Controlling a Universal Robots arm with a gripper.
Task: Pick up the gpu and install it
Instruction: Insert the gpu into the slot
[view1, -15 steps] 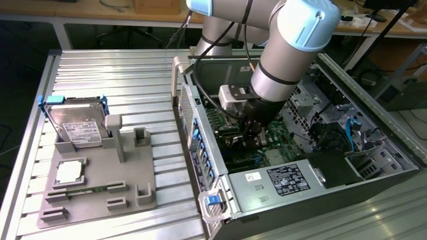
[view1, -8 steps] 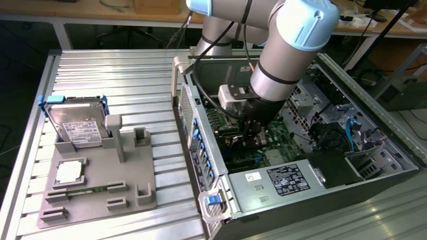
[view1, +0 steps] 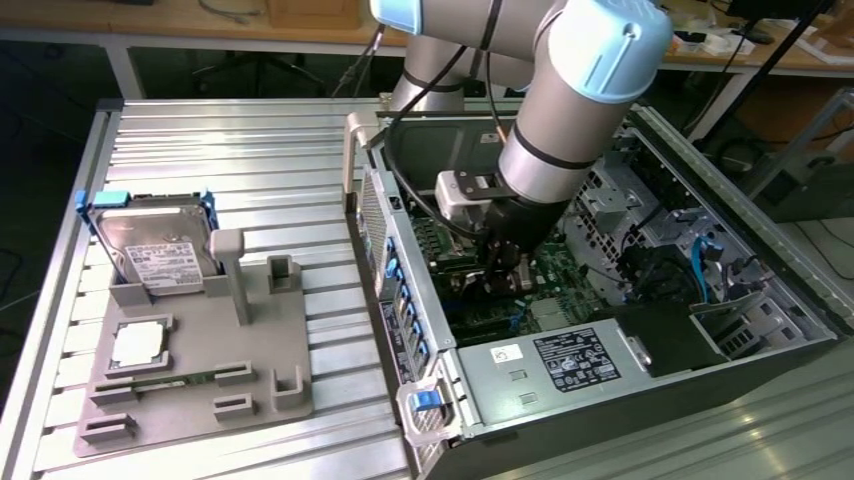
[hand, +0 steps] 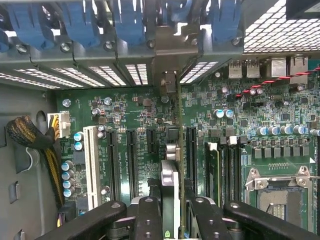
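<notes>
In the wrist view the gpu (hand: 170, 192) appears edge-on, a thin green board with a pale cooler side, standing upright between my two black fingers (hand: 148, 220). My gripper (hand: 174, 222) is shut on it. The card's silver end bracket (hand: 168, 82) reaches the rear slot openings of the case. The card hangs in line with a black expansion slot (hand: 190, 150) on the green motherboard (hand: 125, 110); whether it touches the slot I cannot tell. In the exterior view my gripper (view1: 507, 272) is low inside the open computer case (view1: 587, 360), over the motherboard.
Blue slot latches (hand: 75, 22) line the case's rear wall. A white slot (hand: 91, 165), the CPU socket (hand: 280, 195) and a braided cable bundle (hand: 30, 135) surround the card. On the exterior view's left, a grey fixture (view1: 254, 370) holds a hard drive (view1: 154, 245) and a chip (view1: 138, 345).
</notes>
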